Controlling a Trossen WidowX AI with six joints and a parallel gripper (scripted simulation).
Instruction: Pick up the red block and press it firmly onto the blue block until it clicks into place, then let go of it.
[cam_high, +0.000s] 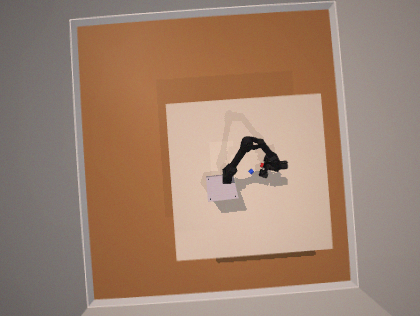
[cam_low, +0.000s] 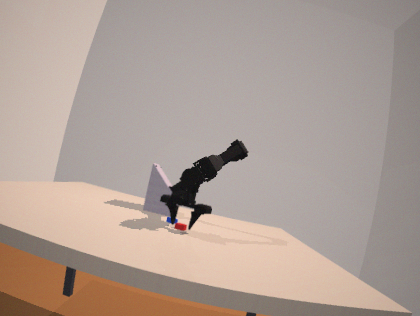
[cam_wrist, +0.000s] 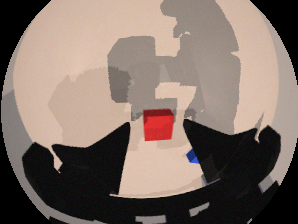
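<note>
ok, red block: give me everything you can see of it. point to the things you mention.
The red block (cam_high: 262, 165) (cam_low: 180, 227) (cam_wrist: 158, 127) is small, box-shaped and plain red, with a matte look and a darker shaded side. It sits on the pale table top (cam_high: 210, 235) (cam_low: 240, 270) (cam_wrist: 70, 55), apart from the blue block (cam_high: 251, 171) (cam_low: 171, 220) (cam_wrist: 193, 156). The open gripper's (cam_low: 182, 226) (cam_wrist: 157, 122) fingers stand either side, seemingly not touching it. Any studs are too small to tell.

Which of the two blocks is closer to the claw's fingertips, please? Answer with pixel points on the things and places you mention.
The red block (cam_high: 262, 165) (cam_low: 180, 227) (cam_wrist: 158, 125); it lies between the fingertips, unlike the blue one (cam_high: 251, 171) (cam_low: 171, 220) (cam_wrist: 193, 156).
</note>
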